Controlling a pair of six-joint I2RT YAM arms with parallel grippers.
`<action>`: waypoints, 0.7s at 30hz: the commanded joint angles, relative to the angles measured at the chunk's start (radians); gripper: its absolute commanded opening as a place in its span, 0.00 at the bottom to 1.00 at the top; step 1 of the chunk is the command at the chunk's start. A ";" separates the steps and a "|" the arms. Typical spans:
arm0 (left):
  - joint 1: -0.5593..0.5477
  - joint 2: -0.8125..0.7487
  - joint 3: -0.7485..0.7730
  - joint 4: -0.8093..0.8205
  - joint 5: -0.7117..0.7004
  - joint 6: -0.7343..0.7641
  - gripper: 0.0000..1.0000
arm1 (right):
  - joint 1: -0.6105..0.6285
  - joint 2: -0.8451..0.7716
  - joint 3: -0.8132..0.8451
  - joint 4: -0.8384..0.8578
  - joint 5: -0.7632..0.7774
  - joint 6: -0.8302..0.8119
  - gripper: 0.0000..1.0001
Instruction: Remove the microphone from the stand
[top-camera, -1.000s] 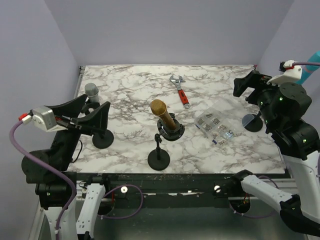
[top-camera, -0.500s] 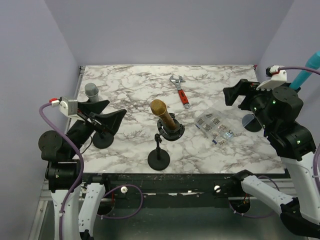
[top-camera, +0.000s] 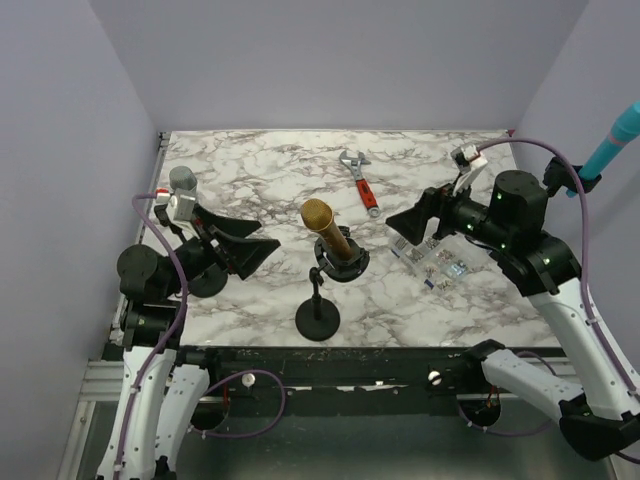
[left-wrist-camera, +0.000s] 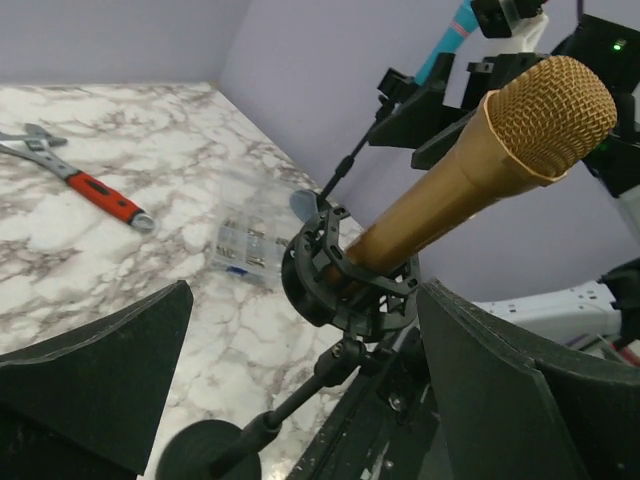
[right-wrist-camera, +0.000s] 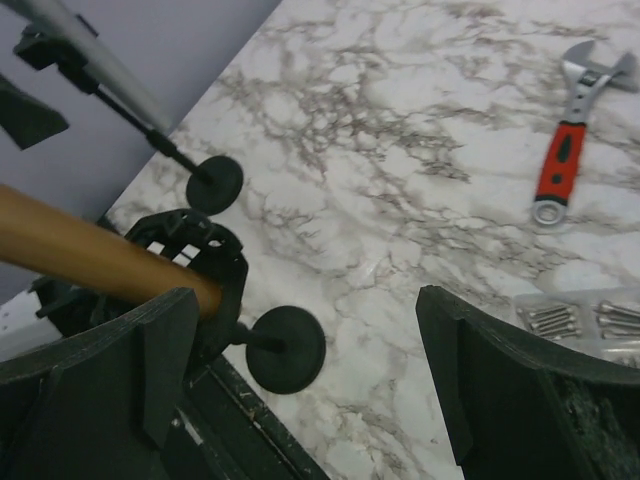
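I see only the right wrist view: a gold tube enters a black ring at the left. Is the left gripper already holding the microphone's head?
Observer: No. In the top view the left gripper is open beside the gold microphone, not touching it.
Operator: Where does the head point?
Observer: Up and toward the far left; the body sits tilted in the black mount.
Operator: Any other microphone on my right?
Observer: Yes, a teal one rises near the table's right edge.

Gold microphone, black stand, red-handled wrench, white grey-veined marble table
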 joint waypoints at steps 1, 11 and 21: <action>-0.073 0.005 -0.041 0.126 0.061 -0.057 0.99 | 0.033 0.003 -0.039 0.135 -0.284 -0.024 1.00; -0.193 0.017 -0.128 0.150 0.000 -0.049 0.99 | 0.259 0.041 -0.037 0.203 -0.194 -0.122 1.00; -0.232 0.006 -0.186 0.158 -0.021 -0.081 0.99 | 0.434 0.086 -0.041 0.300 0.034 -0.215 0.97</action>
